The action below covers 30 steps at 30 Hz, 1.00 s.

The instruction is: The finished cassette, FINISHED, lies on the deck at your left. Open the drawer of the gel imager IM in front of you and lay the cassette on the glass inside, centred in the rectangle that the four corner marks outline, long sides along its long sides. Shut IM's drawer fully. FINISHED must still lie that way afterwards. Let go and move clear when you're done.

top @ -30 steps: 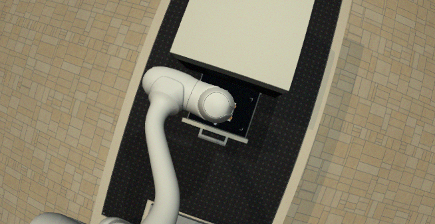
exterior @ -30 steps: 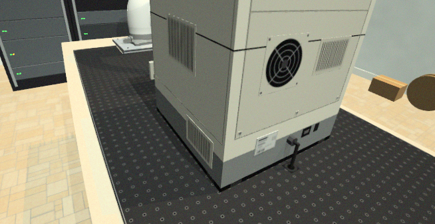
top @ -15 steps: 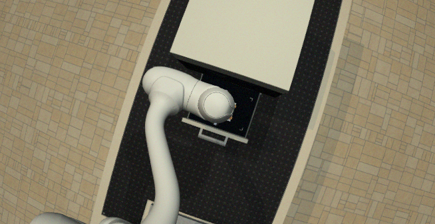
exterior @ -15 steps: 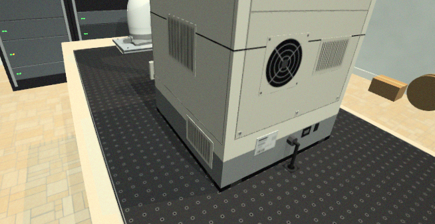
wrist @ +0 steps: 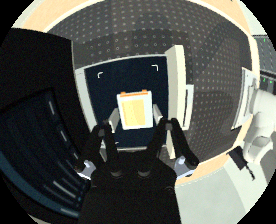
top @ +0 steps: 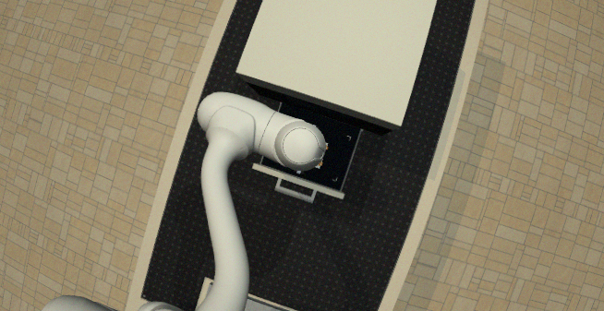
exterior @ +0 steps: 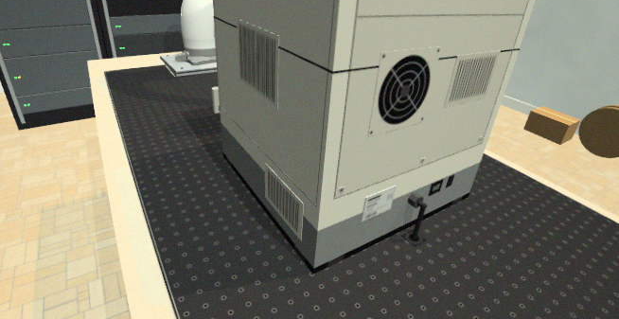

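Note:
The imager IM [top: 342, 41] [exterior: 293, 132] has its drawer [top: 328, 191] [wrist: 177, 75] pulled out. The cassette FINISHED [wrist: 135, 111] is pale with a yellow-orange middle and orange tabs on one edge. It appears to lie flat on the dark glass [top: 339, 158] [wrist: 129, 77], between the corner marks; two of these show plainly in the wrist view, the others are partly hidden. My gripper [wrist: 135, 111] is open around the cassette, with a narrow gap at each side. In the top view the arm hides the gripper and most of the cassette; only the orange tabs [top: 327, 147] show.
The drawer handle [top: 295, 197] [wrist: 188, 107] sticks out from the drawer front. IM's housing stands close behind the arm's wrist [top: 301, 146]. The perforated deck [top: 295, 248] [exterior: 227, 264] surrounds IM. The arm's base [exterior: 198, 23] stands on a plate at the deck's far end.

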Tool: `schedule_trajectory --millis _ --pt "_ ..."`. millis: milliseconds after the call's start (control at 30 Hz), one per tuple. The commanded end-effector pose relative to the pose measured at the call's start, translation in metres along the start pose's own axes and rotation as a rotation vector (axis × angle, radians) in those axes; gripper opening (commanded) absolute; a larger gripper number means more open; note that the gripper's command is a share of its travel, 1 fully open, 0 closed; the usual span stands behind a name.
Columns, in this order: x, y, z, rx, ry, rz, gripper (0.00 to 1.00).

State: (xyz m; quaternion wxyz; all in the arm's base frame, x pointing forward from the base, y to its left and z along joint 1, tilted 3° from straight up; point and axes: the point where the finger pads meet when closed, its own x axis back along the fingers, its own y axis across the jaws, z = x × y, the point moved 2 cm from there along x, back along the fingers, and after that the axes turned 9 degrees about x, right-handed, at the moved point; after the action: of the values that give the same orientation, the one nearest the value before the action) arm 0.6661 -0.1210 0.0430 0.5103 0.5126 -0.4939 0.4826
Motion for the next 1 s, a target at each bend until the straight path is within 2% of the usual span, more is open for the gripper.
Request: schedule_trajectory --millis 0,967 --pt "0.002 0.000 0.000 0.000 0.000 0.000 0.62" --pt "0.038 0.000 0.000 0.000 0.000 0.000 0.62"
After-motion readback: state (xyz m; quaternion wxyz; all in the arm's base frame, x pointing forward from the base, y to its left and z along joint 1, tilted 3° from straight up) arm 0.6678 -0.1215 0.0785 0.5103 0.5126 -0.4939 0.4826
